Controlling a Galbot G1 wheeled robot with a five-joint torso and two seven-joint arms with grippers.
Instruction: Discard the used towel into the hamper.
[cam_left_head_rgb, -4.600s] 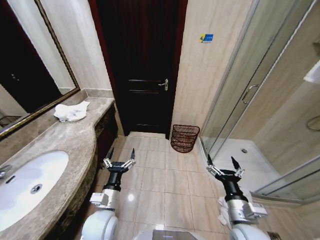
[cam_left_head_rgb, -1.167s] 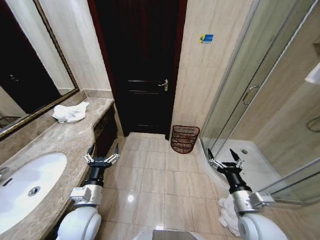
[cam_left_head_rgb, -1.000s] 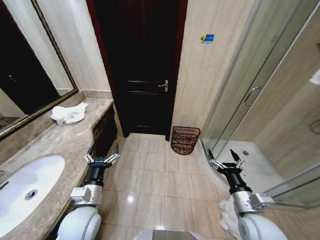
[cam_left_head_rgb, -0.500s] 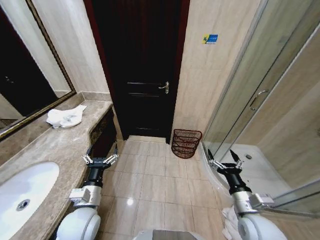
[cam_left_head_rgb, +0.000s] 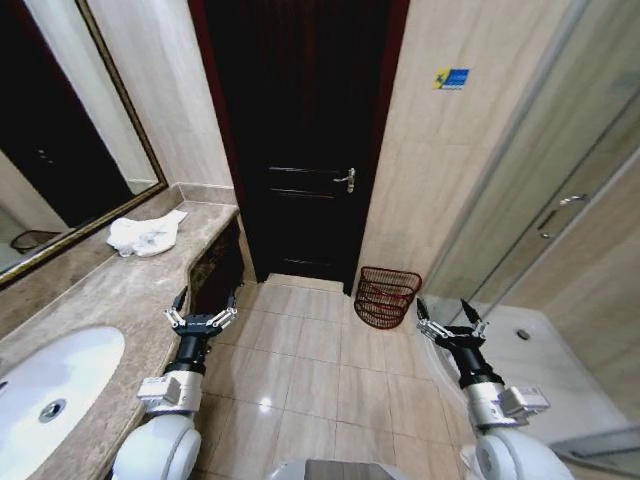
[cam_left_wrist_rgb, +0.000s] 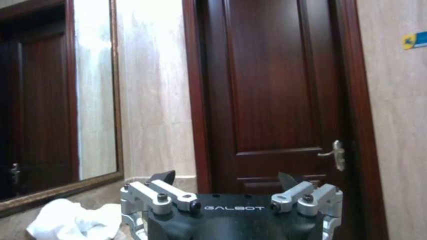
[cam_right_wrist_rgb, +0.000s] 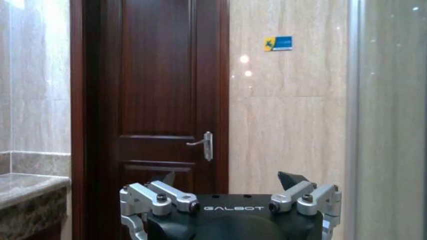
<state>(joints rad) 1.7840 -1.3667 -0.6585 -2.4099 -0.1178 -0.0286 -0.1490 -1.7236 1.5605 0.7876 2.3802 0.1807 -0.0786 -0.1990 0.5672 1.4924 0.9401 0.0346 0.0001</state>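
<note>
On the counter, far end: towel (cam_left_head_rgb: 145, 236), a crumpled white heap just below the mirror (cam_left_head_rgb: 60, 150), well beyond the sink (cam_left_head_rgb: 45, 385); it also shows low in the left wrist view (cam_left_wrist_rgb: 70, 222).
Hamper (cam_left_head_rgb: 388, 296): on the floor (cam_left_head_rgb: 320, 370) against the wall, just right of the dark door (cam_left_head_rgb: 300, 140), upright and apparently empty.
Left gripper (cam_left_head_rgb: 203, 316): fingers spread wide, holding nothing, hovering beside the counter edge, well short of the towel.
Right gripper (cam_left_head_rgb: 450, 320): also wide open and empty, out over the floor near the shower glass (cam_left_head_rgb: 560, 220).
Risk, reach: the towel lies deep on the counter; a stretch from this spot would likely fall short or knock the arm on the counter edge.
Risk, grasp: a loose heap may be pinched by one fold only, so part could trail and slip free.
Risk, carry: towel and hamper sit well apart, so a dangling end could drag or drop onto the floor.
Risk, release: the hamper mouth is small; letting go off-centre would probably drape cloth over the rim.
</note>
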